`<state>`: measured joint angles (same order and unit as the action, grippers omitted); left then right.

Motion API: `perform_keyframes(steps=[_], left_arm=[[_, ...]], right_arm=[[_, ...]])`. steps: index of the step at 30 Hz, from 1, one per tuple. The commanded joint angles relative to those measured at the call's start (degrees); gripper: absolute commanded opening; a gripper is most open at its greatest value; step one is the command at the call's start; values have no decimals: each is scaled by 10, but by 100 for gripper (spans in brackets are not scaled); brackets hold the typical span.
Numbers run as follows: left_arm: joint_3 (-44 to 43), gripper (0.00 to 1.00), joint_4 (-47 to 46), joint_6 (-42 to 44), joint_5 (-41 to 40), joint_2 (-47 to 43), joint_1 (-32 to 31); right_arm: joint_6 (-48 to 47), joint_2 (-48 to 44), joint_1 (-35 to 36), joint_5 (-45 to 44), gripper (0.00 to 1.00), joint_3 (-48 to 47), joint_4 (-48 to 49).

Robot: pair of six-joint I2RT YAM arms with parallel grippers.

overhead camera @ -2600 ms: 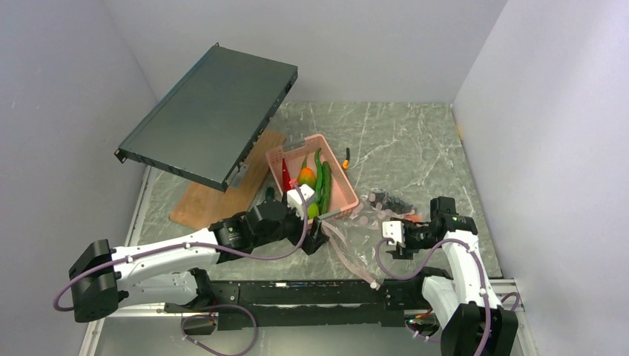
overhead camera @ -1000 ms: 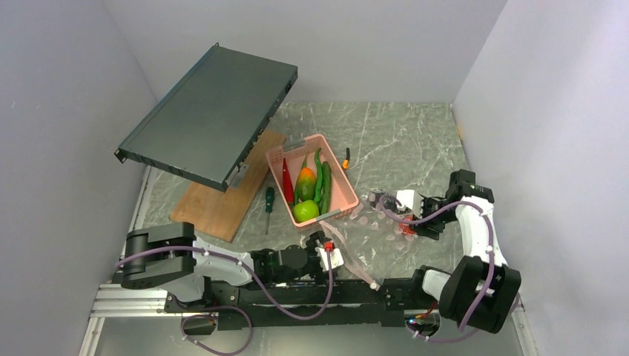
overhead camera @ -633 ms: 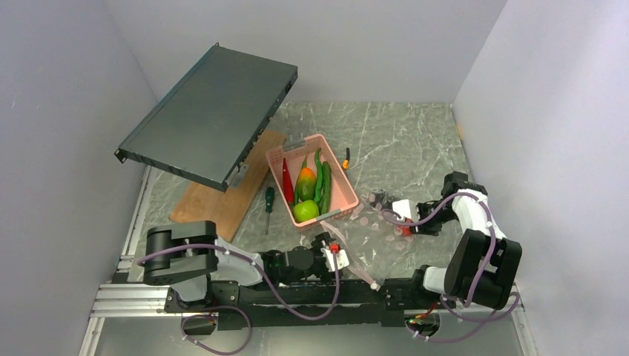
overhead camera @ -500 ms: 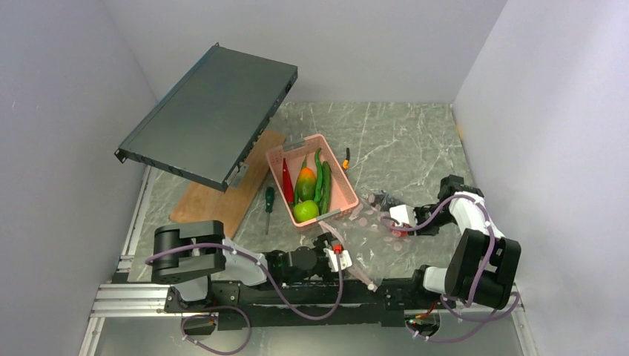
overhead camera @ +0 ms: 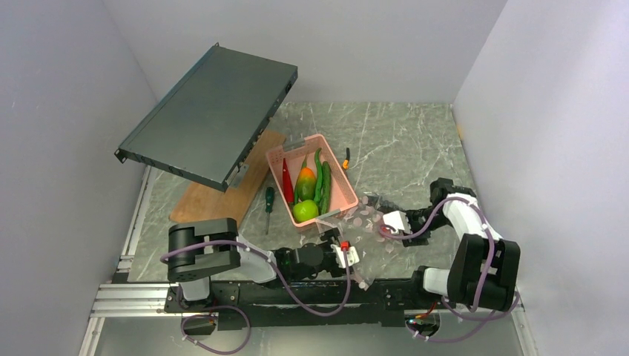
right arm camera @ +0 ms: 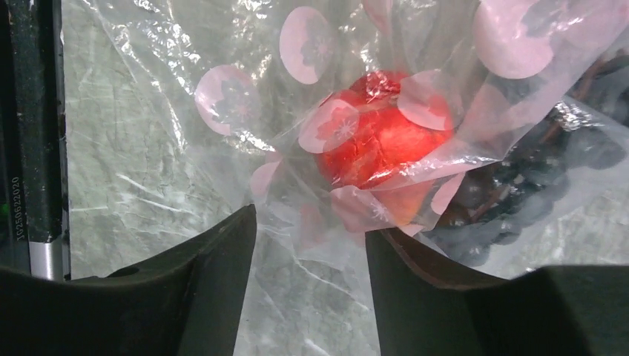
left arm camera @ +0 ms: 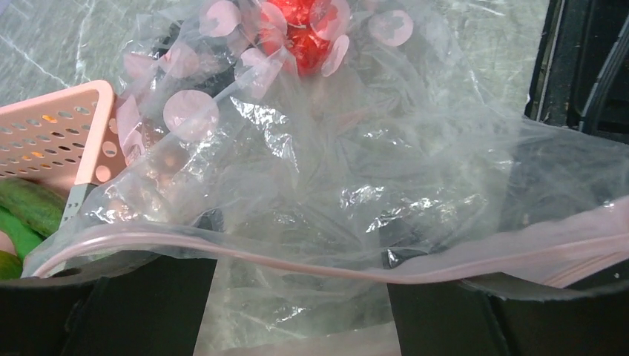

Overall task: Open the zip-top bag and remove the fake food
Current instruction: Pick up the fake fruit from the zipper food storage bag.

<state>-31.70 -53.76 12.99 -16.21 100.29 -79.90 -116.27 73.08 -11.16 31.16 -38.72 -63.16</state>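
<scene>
- The left hand [overhead camera: 347, 254] has left the pink basket [overhead camera: 343, 178] and swung low along the near edge of the worktop [overhead camera: 400, 141], reaching the zip-top bag [overhead camera: 367, 231].
- The right hand [overhead camera: 392, 222] went out to the right, then came back to the bag.
- The bag, flat before, now seems bunched up.

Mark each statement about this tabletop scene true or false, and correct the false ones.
1. A red piece of fake food lies inside the zip-top bag. True.
2. The lime-green apple is inside the bag. False: it sits in the pink basket.
3. The screwdriver lies in the basket. False: it lies on the table, to the left of the basket in the top view.
4. A dark grape bunch shows through the bag's plastic beside the red piece. True.
</scene>
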Motion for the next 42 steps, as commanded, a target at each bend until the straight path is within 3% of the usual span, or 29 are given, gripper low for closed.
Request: perform_keyframes(steps=[1,5,11,16,19,21,24,25,28,29,34,36,39,42], left_arm=[[11,82,-81,-8,22,11,12],[32,82,-149,-2,40,26,17],[26,82,-150,-2,46,35,18],[29,82,-150,4,44,39,19],[24,81,-148,7,45,47,19],[19,82,-146,10,46,53,20],[16,82,-148,12,48,58,22],[15,82,-148,11,49,58,23],[12,83,-144,11,51,61,27],[12,84,-143,10,51,60,28],[15,89,-155,3,48,64,33],[17,91,-165,-3,47,67,36],[20,95,-179,-12,39,71,39],[28,97,-192,-22,31,71,44]], right_arm=[[-2,-44,6,62,62,-30,-32],[12,-55,19,74,69,-39,-5],[90,-9,85,17,65,-14,87],[97,4,102,-9,46,-5,97],[98,-5,118,-4,23,4,89],[105,-8,144,-4,18,14,88],[115,-11,173,9,22,27,85],[120,-15,183,11,27,31,89],[135,-30,208,12,56,40,112],[142,-33,214,13,60,38,117],[168,-28,237,43,59,0,106],[187,-28,252,47,54,-5,119],[219,-15,279,29,26,-15,128],[235,-4,282,27,14,-32,113]])
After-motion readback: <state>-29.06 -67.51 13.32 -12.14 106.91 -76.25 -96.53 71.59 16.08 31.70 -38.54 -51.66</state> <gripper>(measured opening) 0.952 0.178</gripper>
